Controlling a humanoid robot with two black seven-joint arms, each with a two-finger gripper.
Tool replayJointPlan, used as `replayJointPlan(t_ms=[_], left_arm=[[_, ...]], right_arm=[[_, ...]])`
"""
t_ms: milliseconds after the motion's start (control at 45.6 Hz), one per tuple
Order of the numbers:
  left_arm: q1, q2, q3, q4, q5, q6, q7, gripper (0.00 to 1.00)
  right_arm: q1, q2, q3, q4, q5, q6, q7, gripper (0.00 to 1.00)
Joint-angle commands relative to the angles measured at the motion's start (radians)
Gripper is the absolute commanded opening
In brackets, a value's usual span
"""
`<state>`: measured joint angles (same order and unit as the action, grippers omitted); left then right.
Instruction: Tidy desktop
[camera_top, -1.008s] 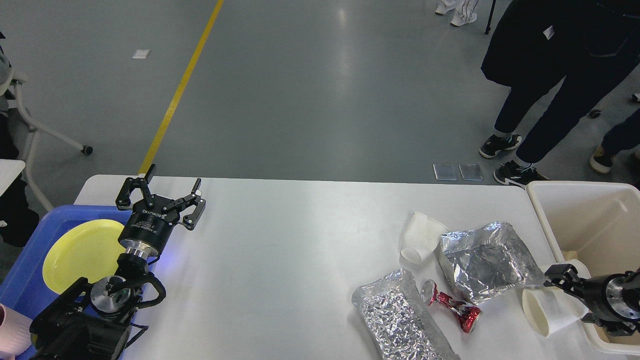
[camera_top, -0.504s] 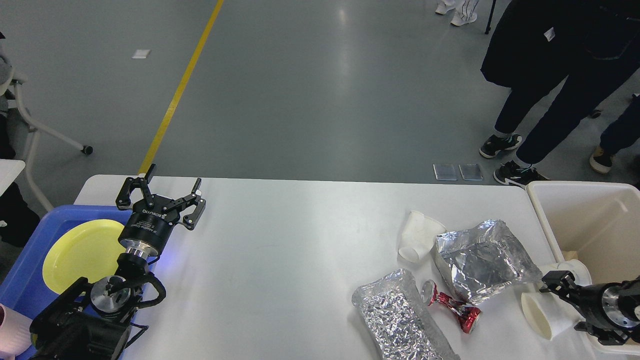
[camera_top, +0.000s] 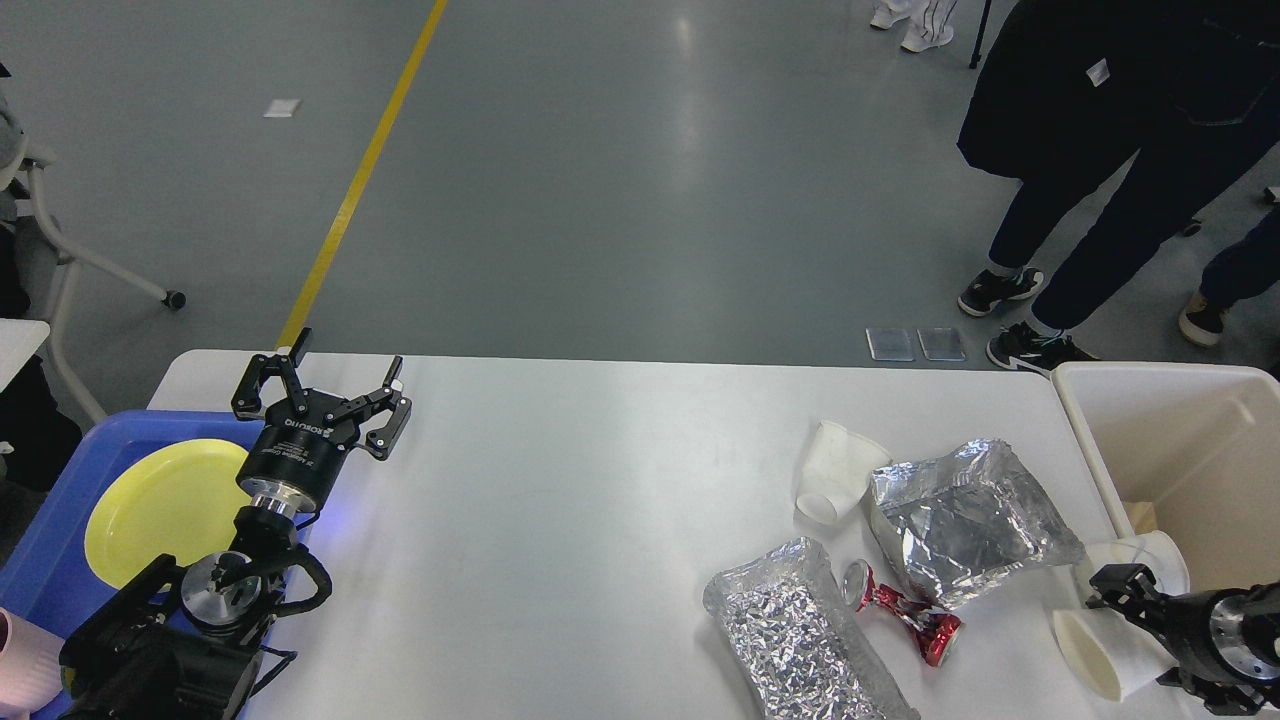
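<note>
The white desktop (camera_top: 560, 520) carries litter on its right half: a white paper cup on its side (camera_top: 832, 472), two crumpled foil bags (camera_top: 965, 520) (camera_top: 800, 630) and a crushed red can (camera_top: 903, 610). My right gripper (camera_top: 1130, 630) comes in at the lower right corner, shut on another white paper cup (camera_top: 1090, 655) that lies tilted with its mouth toward the near edge. A third white cup (camera_top: 1140, 552) rests against the beige tub's wall. My left gripper (camera_top: 347, 357) stands open above the desktop's far left, holding nothing.
A blue tray (camera_top: 60, 500) at the left edge holds a yellow plate (camera_top: 160, 510); a pink cup (camera_top: 20, 660) shows at the bottom left corner. A beige tub (camera_top: 1090, 440) stands off the right end. People stand beyond the far right corner.
My right gripper has drawn the paper cup toward the near edge and slightly right. The larger foil bag shifted a little left. The left arm has not moved.
</note>
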<state>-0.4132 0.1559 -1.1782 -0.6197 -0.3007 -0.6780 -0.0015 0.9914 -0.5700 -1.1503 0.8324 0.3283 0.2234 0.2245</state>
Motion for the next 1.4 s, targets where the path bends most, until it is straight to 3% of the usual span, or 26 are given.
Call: replayJointPlan(t_ms=[0, 153, 241, 679, 898, 1139, 1271, 1380], left_arm=[[0.001, -0.001, 0.0, 0.0, 0.0, 0.0, 0.0, 0.96], [0.001, 0.001, 0.0, 0.0, 0.0, 0.0, 0.0, 0.96], [0.001, -0.001, 0.0, 0.0, 0.0, 0.0, 0.0, 0.96], [0.001, -0.001, 0.0, -0.002, 0.0, 0.0, 0.0, 0.96], [0.001, -0.001, -0.001, 0.0, 0.0, 0.0, 0.0, 0.96], [0.001, 0.001, -0.001, -0.002, 0.0, 0.0, 0.0, 0.96], [0.001, 0.001, 0.0, 0.0, 0.0, 0.0, 0.0, 0.96], [0.001, -0.001, -0.001, 0.0, 0.0, 0.0, 0.0, 0.96]], right_arm=[[-0.004, 0.001, -0.005, 0.002, -0.002, -0.006, 0.003, 0.47], [-0.002, -0.002, -0.012, 0.002, -0.005, -0.009, 0.006, 0.08], [-0.002, -0.004, -0.015, 0.004, -0.005, -0.009, 0.006, 0.01], [0.027, -0.067, -0.023, 0.022, -0.031, 0.004, 0.015, 0.0], [0.156, -0.186, -0.025, 0.108, -0.302, 0.031, 0.045, 0.0], [0.507, -0.291, -0.026, 0.206, -0.525, 0.272, 0.053, 0.0], [0.72, -0.274, -0.023, 0.244, -0.551, 0.433, 0.049, 0.0], [0.88, -0.19, -0.025, 0.315, -0.549, 0.467, 0.039, 0.0]])
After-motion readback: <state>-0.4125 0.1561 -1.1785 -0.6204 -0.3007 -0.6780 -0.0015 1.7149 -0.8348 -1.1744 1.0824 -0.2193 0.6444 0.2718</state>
